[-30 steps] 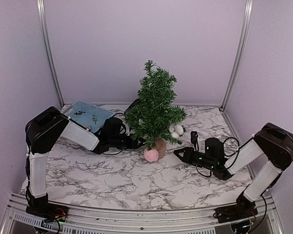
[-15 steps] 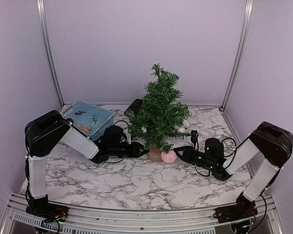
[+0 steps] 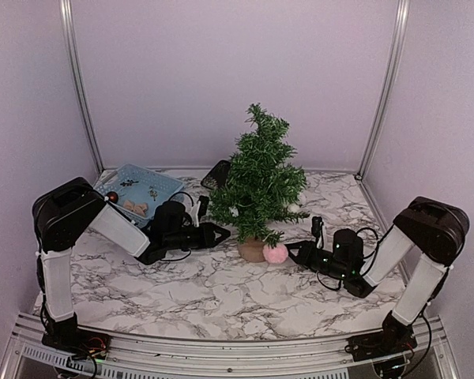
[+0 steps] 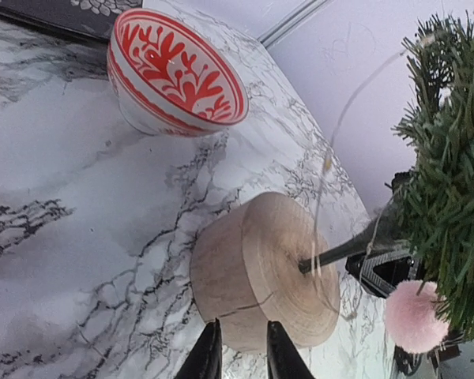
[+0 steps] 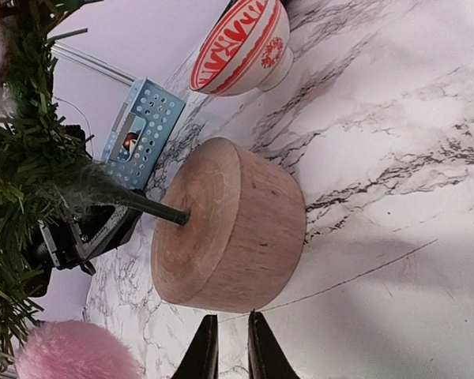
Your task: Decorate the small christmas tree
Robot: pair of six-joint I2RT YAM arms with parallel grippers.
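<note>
Tree (image 3: 260, 181) upright again; left pincer (image 4: 241, 351), right pincer (image 5: 227, 343) barely ajar, empty; pink pom-pom (image 3: 275, 253) by stump (image 3: 252, 249); I'd say mostly undone.

The whole marbled surface (image 3: 221, 300) is taken in from high at its near edge, facing the back wall (image 3: 237, 79). Both wrist views are set low, very close and rolled sideways. They are aimed from opposite sides at the stump base (image 4: 265, 272) of the small christmas tree (image 3: 259, 185). That base, the red-patterned bowl (image 4: 178, 75) and the pink pompom (image 5: 75, 351) are shared by both.
</note>
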